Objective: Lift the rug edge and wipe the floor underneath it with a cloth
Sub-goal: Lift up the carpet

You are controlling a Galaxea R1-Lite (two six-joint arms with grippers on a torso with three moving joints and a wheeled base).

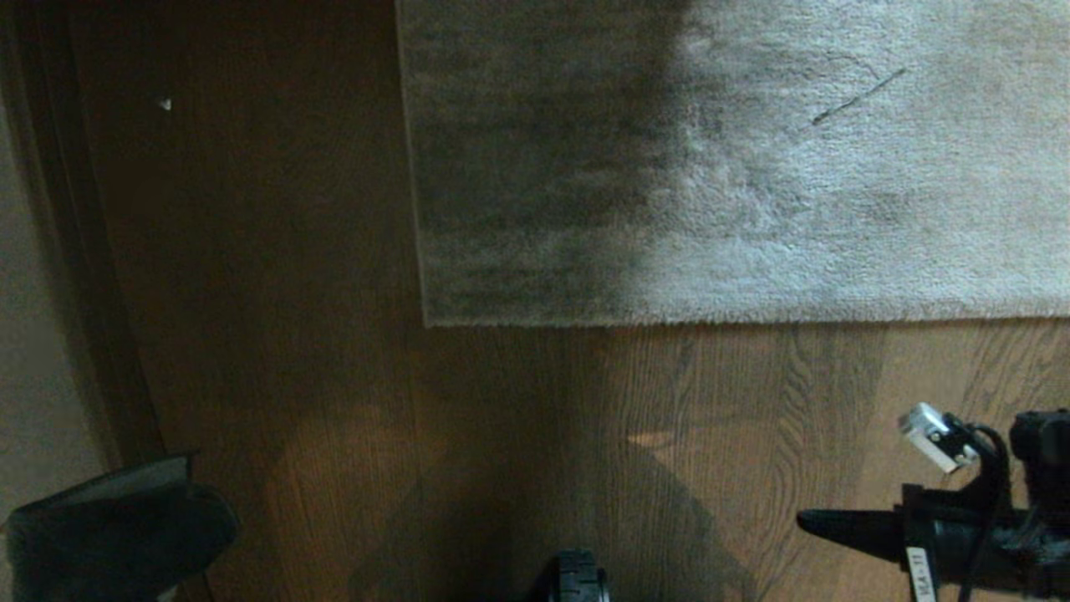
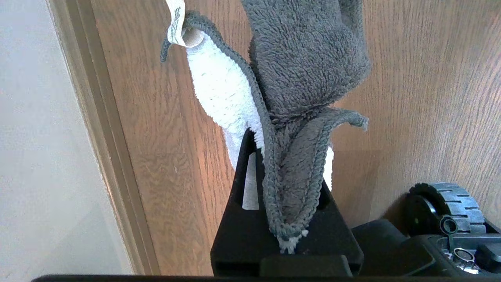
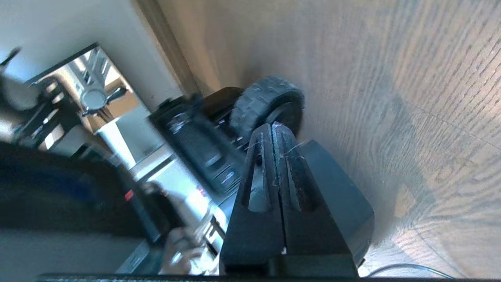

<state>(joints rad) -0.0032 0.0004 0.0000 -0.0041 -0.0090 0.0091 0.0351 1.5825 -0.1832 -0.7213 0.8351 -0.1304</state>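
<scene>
Grey-beige short-pile rug edge (image 1: 744, 320): flat on brown wood-grain plank floor (image 1: 501, 435), border running left-right, ahead of both arms. Right end effector (image 1: 807, 522): pressed together, empty, nearer. Left end effector (image 2: 285, 188): pinching grey-and-white fleecy cloth (image 2: 305, 78), parked.
</scene>
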